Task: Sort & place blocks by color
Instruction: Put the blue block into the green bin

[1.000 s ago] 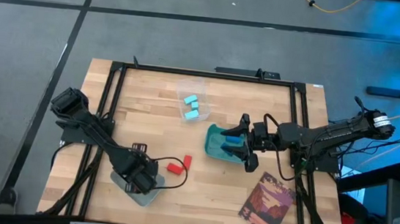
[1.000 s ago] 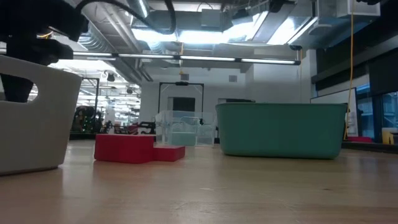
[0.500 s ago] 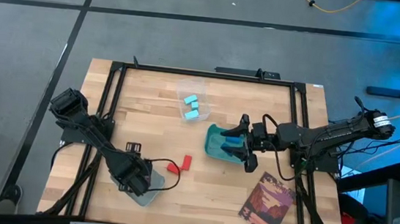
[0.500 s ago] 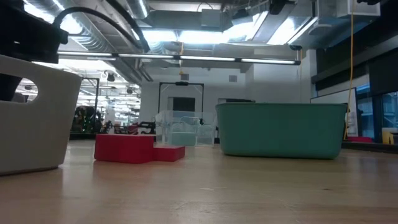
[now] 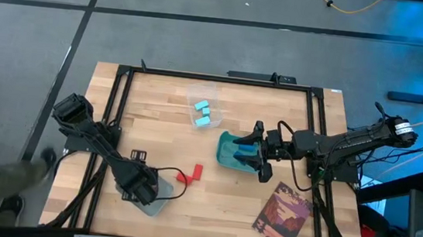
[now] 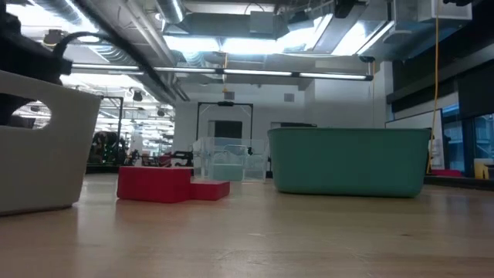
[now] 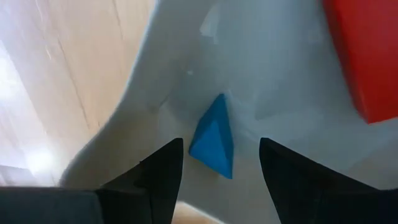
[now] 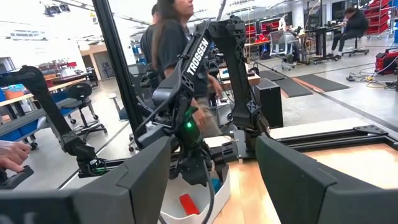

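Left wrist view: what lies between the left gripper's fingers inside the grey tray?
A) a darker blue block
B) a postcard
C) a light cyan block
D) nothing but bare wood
A: a darker blue block lies on the grey tray floor, between the open left gripper fingers.

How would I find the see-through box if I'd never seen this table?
Look at the far middle of the wooden table, just beyond the teal bin. There sits the see-through box, holding light cyan blocks. It is the only container with clear walls; the teal bin and the grey tray are solid.
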Available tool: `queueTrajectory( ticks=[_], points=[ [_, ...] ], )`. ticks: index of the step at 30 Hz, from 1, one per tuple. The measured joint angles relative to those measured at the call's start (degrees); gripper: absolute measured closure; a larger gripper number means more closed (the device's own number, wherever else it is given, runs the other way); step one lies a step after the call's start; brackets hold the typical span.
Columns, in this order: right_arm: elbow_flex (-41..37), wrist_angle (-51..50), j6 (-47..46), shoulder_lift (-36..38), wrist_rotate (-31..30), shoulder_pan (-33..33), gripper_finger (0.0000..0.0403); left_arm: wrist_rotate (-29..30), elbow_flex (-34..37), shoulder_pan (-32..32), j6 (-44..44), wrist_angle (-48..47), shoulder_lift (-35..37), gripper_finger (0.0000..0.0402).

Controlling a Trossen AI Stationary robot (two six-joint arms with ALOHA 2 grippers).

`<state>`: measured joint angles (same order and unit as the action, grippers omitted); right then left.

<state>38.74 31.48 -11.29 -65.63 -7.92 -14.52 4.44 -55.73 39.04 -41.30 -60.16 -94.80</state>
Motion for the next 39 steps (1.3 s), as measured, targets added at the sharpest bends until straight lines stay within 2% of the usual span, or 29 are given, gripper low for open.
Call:
queueTrajectory(
  ticks=[12,18,23,31,35,39],
  points=[
    [0.00,-0.04,-0.07,0.00,0.00,-0.01,0.0162,0.49,1.07,-1.56,4.44,4.35,0.00,0.0203],
    [0.00,-0.04,-0.11,0.00,0.00,0.00,0.0162,-1.19,1.07,-0.46,4.45,3.73,0.00,0.0225],
    [0.01,-0.04,-0.13,0.00,0.01,-0.01,0.0162,-2.82,1.14,0.21,4.11,1.93,0.00,0.0224],
    [0.01,-0.07,-0.15,0.00,0.00,0.00,0.0162,-4.86,3.75,0.42,4.56,3.98,0.00,0.0227],
    [0.01,-0.07,-0.17,0.00,0.01,-0.02,0.0162,-5.09,4.24,0.43,4.53,4.26,0.00,0.0242],
    [0.00,-0.07,-0.17,0.00,0.02,0.00,0.0162,-5.20,4.24,0.43,5.78,4.29,0.00,0.0275]
  ],
)
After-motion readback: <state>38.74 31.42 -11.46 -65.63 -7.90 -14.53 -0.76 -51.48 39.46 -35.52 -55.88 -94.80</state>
